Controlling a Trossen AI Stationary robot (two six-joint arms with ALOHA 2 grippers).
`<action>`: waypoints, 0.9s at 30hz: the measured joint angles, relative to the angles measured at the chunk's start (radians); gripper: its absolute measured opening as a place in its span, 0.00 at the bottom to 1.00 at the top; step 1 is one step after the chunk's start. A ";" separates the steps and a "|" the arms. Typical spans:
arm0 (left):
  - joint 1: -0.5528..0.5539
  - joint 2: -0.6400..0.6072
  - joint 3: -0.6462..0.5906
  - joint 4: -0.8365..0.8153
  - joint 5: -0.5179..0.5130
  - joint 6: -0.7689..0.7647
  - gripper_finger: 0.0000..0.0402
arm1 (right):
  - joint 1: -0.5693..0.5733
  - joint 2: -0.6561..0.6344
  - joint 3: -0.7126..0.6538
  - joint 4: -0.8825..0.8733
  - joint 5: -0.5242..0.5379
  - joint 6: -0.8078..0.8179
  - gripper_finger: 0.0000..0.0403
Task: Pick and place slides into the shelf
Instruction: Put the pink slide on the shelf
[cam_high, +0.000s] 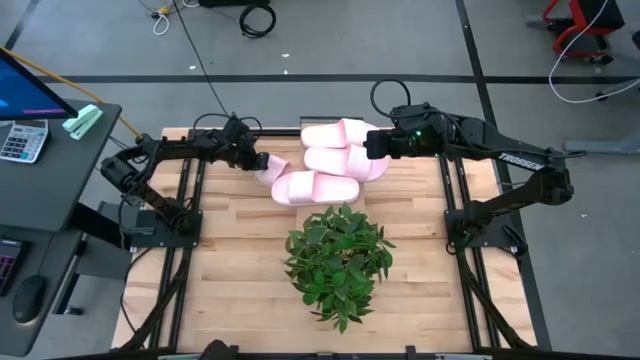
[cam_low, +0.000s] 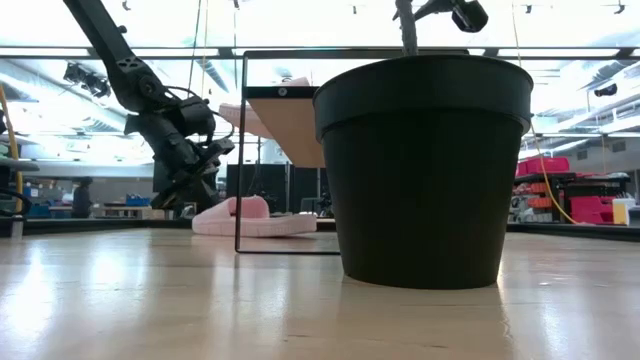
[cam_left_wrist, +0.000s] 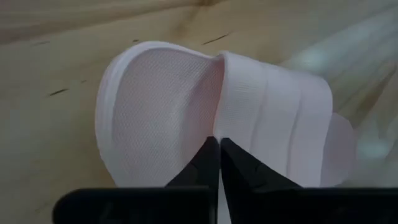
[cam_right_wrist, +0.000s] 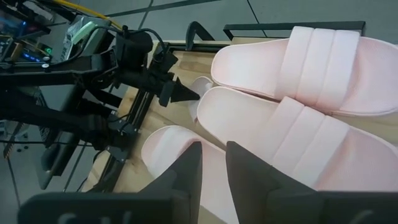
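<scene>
Four pale pink slides show in the high view. Two lie side by side at the table's far middle (cam_high: 340, 133) (cam_high: 346, 160), a third (cam_high: 315, 187) sits just nearer, and a fourth (cam_high: 268, 173) is sole down left of that one. My left gripper (cam_high: 262, 160) (cam_left_wrist: 219, 148) is shut on this fourth slide (cam_left_wrist: 161, 112). My right gripper (cam_high: 375, 144) (cam_right_wrist: 210, 158) is open, at the right ends of the two far slides (cam_right_wrist: 298, 56) (cam_right_wrist: 292, 134). In the low view the shelf (cam_low: 290, 120) is a slanted wood plank in a thin black frame. My left gripper pinches the fourth slide between its two fingers at the edge of the broad strap (cam_left_wrist: 239, 134), where the strap meets the footbed (cam_left_wrist: 161, 124). The slide is sole down with its footbed facing the wrist camera; whether it rests on the table is not plain.
A potted plant (cam_high: 338, 255) in a black pot (cam_low: 425, 170) stands at the table's middle, near of the slides. Black rails (cam_high: 185, 215) (cam_high: 462, 210) run along both sides of the butcher-block top. A desk with a calculator (cam_high: 22, 140) stands beyond the left edge.
</scene>
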 joint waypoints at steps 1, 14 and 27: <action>0.000 0.000 0.000 0.001 0.000 0.000 0.03 | 0.000 0.000 0.000 -0.004 0.001 0.000 0.19; 0.070 -0.092 0.000 -0.007 -0.056 0.000 0.00 | 0.000 0.000 0.000 -0.033 0.001 0.000 0.19; 0.184 -0.326 0.000 -0.101 -0.087 -0.027 0.00 | -0.001 0.000 0.000 -0.034 0.010 -0.006 0.19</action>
